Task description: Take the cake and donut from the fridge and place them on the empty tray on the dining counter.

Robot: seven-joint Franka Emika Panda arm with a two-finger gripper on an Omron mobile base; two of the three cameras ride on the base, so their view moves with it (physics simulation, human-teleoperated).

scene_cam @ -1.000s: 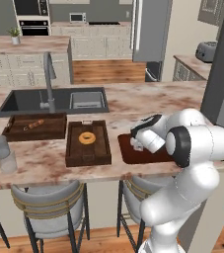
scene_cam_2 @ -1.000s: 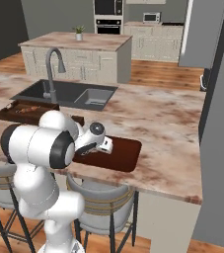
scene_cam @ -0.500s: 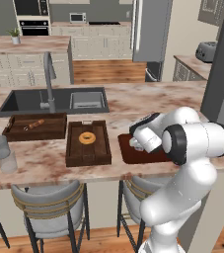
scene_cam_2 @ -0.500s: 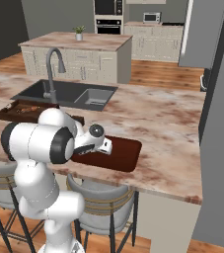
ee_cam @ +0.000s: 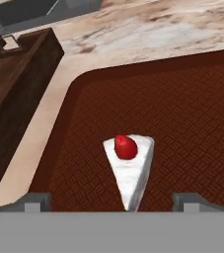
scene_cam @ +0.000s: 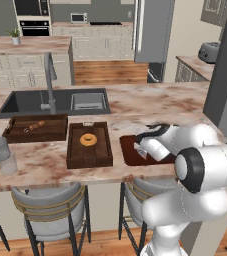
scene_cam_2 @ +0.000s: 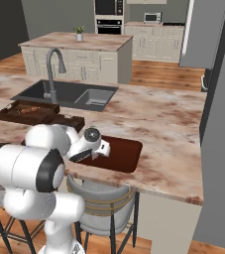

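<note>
A tiny white cake [ee_cam: 128,168] slice with a red berry on top lies on the flat reddish-brown tray [ee_cam: 182,108]. My gripper [ee_cam: 112,202] hovers just above it, open, one fingertip on each side and neither touching the slice. The tray [scene_cam: 129,153] sits near the front edge of the marble dining counter [scene_cam: 150,102], with my gripper [scene_cam: 143,145] low over its left part. From the right, the gripper [scene_cam_2: 104,149] reaches over the tray [scene_cam_2: 126,155]. The donut is in view. The grey fridge [scene_cam: 155,30] stands far behind the counter.
Left of the tray sits a deep dark-brown boxy tray [scene_cam: 89,157] holding a pale golden ring donut [scene_cam: 88,139]. A second boxy tray [scene_cam: 35,131], the sink [scene_cam: 55,102] with its faucet [scene_cam: 49,75] and a glass [scene_cam: 5,157] lie further left. Stools [scene_cam: 50,210] stand below the counter's front edge.
The jaws have spread apart and let go of the cake, which now rests on the tray. The arm has sunk lower at its elbow, while the gripper has stayed almost where it was.
</note>
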